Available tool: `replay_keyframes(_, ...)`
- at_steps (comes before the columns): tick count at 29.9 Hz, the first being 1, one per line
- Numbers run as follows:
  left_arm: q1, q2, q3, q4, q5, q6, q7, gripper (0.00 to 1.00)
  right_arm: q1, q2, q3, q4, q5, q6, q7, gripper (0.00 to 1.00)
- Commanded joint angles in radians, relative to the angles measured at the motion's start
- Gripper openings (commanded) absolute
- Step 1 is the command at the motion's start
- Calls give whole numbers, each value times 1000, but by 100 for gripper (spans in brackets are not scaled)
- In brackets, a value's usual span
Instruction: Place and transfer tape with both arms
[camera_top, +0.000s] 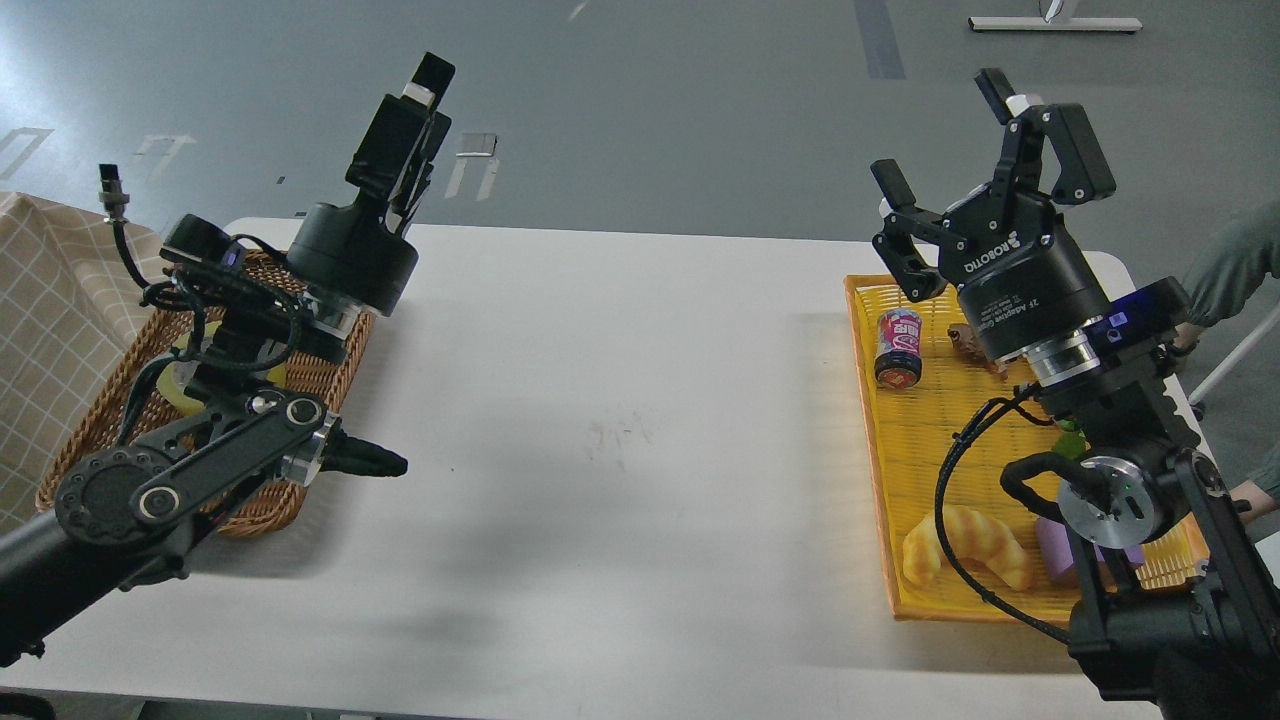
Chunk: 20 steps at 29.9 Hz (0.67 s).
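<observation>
The tape (178, 385) lies in the wicker basket (100, 420) at the table's (620, 400) left edge, mostly hidden behind the left arm. The left gripper (425, 95) is seen edge-on; its state I cannot tell. The right gripper (975, 150) hangs spread and empty above the yellow tray (880, 450) at the right edge.

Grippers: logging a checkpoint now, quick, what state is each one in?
Left gripper: seen edge-on, cannot tell whether open or shut; nothing visibly held.
Right gripper: open, fingers spread, holding nothing.
</observation>
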Motion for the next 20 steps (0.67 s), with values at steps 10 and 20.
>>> replay_keyframes(10, 74, -203, -332, -95, -262, -371, 59, 99, 122, 20, 18, 1, 1, -55, 1, 100)
replay_keyframes(20, 157, -297, -421, -91, -339, -457, 61, 99, 141, 20, 14, 47, 5, -50, 1, 100)
